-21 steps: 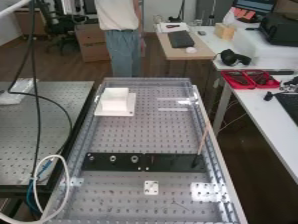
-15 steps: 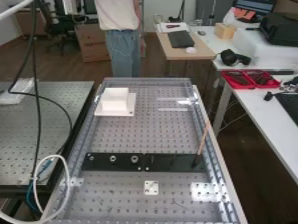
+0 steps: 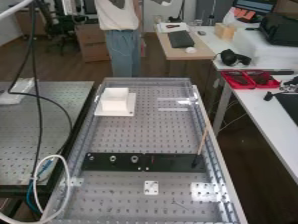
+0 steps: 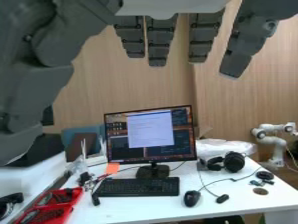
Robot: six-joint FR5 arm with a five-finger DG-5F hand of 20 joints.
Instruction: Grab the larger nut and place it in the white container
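**Plainly, the pick is ahead of us: the larger nut stands on its bar, away from an empty hand.**

In the high view, we see the larger nut (image 3: 113, 158) on a flat black bar (image 3: 174, 164), between the smaller nut (image 3: 91, 158) and the bearing (image 3: 134, 159). The bar lies across a perforated metal table (image 3: 133, 135). At the table's far end sits the white container (image 3: 115, 101). We judge the nut and the container both to be well apart from the hand, the nut out of its grasp.

So, as we read it, no part of the task is done. The approach, the grasp, the carry and the release into the container are all left.

In the wrist view, the hand (image 4: 159, 42) hangs with its dark grey fingers straight and apart, its bulky thumb set off to one side. Between them we see nothing held. The fingers point towards a white desk (image 4: 133, 207) beyond their tips, where a monitor (image 4: 150, 135) stands behind a black keyboard (image 4: 138, 187). From that pose, we judge that the hand would have to swing round towards the bar before it could close on the nut.
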